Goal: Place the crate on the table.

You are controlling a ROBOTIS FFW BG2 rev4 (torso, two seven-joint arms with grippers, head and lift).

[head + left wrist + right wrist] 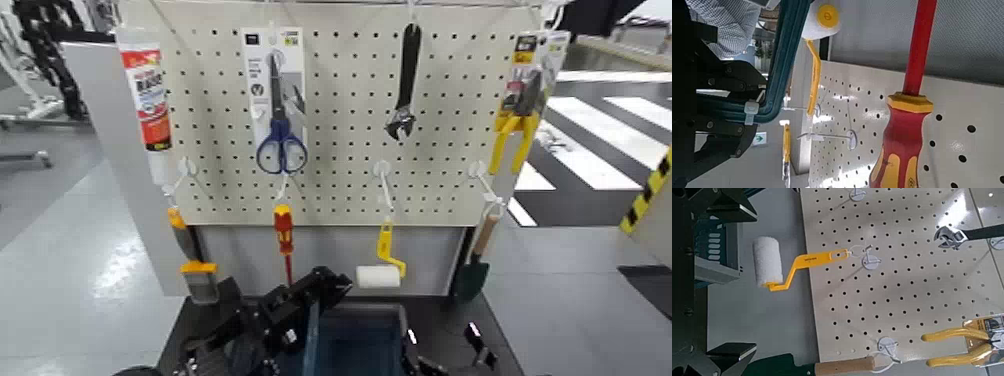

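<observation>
White pegboard (340,110) fills most of what I see, standing well beyond my fingers with tools hung across it. Below it lies the black table (440,315), matte and flat. Dark blue-grey, the crate (355,340) sits between my two grippers, low at the near edge of the table, its upright blue bar (311,340) running across the middle (the rim is mostly cut off from me). My left gripper (290,310) is at the crate's left side, its black fingers against a teal edge in the left wrist view; whether they clamp it I cannot tell. My right gripper (478,348) is at the crate's right side, state also unclear. Beyond my fingers hang a red-and-yellow screwdriver (284,235) and a small paint roller (378,272).
</observation>
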